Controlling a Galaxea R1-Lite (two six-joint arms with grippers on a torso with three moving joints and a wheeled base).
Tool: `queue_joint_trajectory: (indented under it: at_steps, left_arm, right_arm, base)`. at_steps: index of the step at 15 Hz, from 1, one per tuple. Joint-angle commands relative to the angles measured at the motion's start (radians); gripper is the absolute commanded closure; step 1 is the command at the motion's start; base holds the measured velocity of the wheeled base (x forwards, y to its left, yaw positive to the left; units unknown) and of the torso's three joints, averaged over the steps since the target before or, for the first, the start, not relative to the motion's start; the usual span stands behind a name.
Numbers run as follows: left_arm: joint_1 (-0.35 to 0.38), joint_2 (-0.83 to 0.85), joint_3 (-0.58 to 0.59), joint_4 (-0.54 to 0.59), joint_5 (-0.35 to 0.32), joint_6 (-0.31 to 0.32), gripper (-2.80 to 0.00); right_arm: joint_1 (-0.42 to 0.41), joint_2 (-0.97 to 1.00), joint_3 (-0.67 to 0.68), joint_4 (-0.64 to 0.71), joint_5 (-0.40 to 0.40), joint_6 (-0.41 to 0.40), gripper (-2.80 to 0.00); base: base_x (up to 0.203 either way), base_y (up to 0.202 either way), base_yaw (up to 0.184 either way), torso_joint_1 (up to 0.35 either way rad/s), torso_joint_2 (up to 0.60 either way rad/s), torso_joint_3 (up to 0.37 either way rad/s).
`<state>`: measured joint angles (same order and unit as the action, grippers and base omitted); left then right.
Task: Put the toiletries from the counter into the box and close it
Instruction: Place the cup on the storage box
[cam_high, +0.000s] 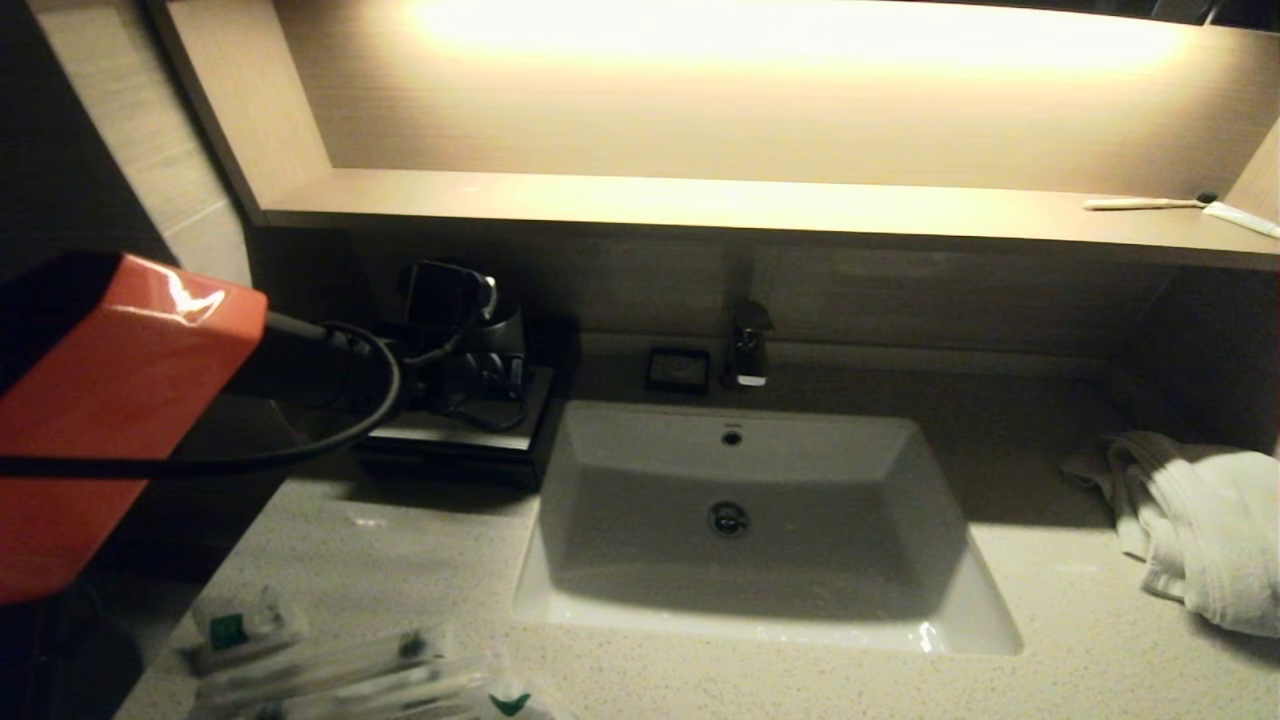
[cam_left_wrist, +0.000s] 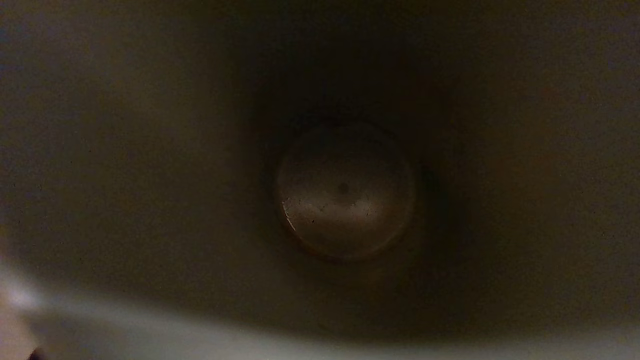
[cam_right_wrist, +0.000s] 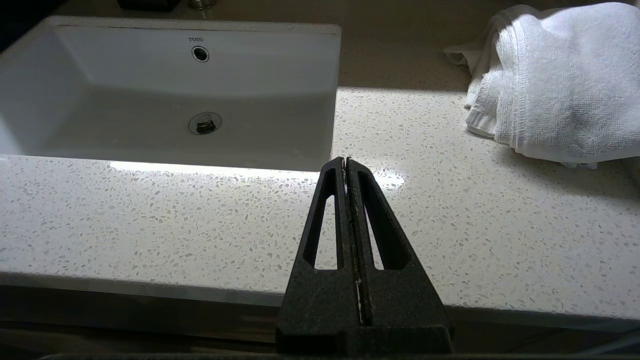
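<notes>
Left pincer (cam_high: 470, 350) over the box (cam_high: 455, 435) at mid-left, finger state impossible to tell. Toiletries (cam_high: 330, 670) heaped lower left on the desk (cam_high: 1000, 560), not yet boxed. Right pincer (cam_right_wrist: 346, 167) closed, empty, parked near the basin (cam_high: 750, 520).

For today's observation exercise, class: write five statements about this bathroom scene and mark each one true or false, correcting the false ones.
1. The right gripper has its fingers pressed together above the counter. True.
2. A white towel lies in the basin. False: it lies on the counter to the basin's right.
3. Wrapped toiletries lie on the counter in front of the box. True.
4. The tap is running. False: no water shows.
5. The toothbrush lies beside the drain. False: it lies on the lit shelf.
</notes>
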<state>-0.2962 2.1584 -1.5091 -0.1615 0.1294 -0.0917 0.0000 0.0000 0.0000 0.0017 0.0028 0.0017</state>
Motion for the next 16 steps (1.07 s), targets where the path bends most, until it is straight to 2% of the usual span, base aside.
queue_joint_trajectory:
  at_steps: [1, 13, 16]
  left_arm:
    - [0.0, 0.025, -0.024, 0.0, 0.006, -0.002, 0.0]
    - [-0.001, 0.125, -0.289, 0.111, 0.016, -0.012, 0.0]
    - [-0.003, 0.146, -0.318, 0.122, 0.015, -0.016, 0.0]
  right_arm:
    - [0.0, 0.0, 0.0, 0.0, 0.0, 0.0, 0.0]
    - [0.0, 0.0, 0.0, 0.0, 0.0, 0.0, 0.0]
    - [0.0, 0.0, 0.0, 0.0, 0.0, 0.0, 0.0]
  base:
    - [0.0, 0.0, 0.0, 0.0, 0.0, 0.0]
    - [0.0, 0.0, 0.0, 0.0, 0.0, 0.0]
    - [0.0, 0.0, 0.0, 0.0, 0.0, 0.0]
